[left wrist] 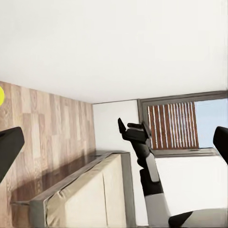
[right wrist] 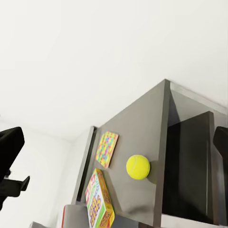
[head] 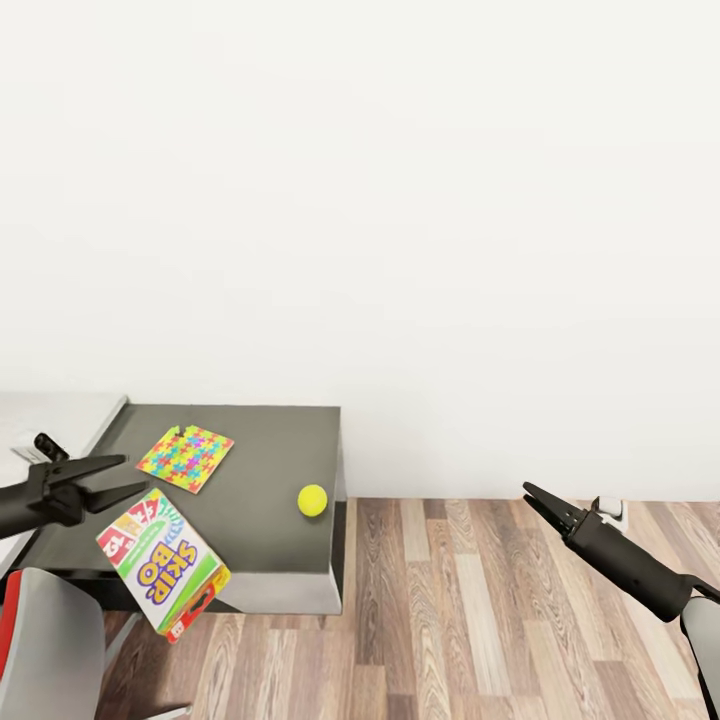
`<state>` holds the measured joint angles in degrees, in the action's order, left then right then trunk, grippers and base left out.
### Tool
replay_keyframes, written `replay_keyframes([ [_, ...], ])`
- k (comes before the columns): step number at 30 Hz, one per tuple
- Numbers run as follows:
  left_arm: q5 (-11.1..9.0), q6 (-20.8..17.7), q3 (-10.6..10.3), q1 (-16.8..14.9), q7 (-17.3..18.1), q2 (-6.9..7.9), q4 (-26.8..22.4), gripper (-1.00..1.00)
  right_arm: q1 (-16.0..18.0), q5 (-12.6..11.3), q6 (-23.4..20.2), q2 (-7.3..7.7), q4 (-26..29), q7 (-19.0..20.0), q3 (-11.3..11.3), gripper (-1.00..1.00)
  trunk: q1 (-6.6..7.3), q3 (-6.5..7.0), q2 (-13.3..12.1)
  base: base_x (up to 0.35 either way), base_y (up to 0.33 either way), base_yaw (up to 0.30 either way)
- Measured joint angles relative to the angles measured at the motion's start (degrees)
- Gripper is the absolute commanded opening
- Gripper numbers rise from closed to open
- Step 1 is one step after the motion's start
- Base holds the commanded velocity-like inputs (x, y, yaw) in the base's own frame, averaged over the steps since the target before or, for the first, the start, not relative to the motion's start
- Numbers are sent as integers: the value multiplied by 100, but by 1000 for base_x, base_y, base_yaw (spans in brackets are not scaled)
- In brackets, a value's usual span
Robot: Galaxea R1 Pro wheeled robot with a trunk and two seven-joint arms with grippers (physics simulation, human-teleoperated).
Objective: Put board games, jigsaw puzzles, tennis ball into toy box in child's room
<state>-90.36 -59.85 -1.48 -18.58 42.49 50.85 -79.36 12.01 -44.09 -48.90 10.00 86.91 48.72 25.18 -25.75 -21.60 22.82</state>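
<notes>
Head view shows you both black grippers, left (head: 122, 475) and right (head: 527, 490), open and empty, with the green-white-red SKIP-BO box (head: 163, 562), multicolour jigsaw square (head: 185, 458) and small yellow-green ball (head: 312, 499) lying apart on the dark grey cabinet top (head: 270, 440).

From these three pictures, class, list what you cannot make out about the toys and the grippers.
- SKIP-BO box: whether it rests on the dark cabinet top or juts past its front edge.
- Jigsaw puzzle: one shows; any second lies past the head view's left edge.
- Left gripper: arm cut by that edge.
</notes>
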Motion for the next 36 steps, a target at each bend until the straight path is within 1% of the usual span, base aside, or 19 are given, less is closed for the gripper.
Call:
replay_keyframes([
  [3, 7, -1, -10, 68, 225, 90, 2, 100, 0, 2, 4, -4, 0, 3, -6, 100, 0, 27, 0, 0, 0, -74],
  [7, 9, -1, -30, 88, 285, 97, 2, 100, 0, 8, 18, -7, 0, 3, -14, 100, 0, 64, 0, 0, 0, -34],
  [30, 43, 0, -33, 94, 308, 111, 29, 100, 0, 10, 33, -64, 6, 4, -28, 100, 0, 278, -1, 0, 0, -1],
  [36, 44, 0, -36, 94, 306, 106, 29, 100, 0, 8, 220, -43, 9, 23, -37, 100, 0, 334, -1, 0, 0, 0],
])
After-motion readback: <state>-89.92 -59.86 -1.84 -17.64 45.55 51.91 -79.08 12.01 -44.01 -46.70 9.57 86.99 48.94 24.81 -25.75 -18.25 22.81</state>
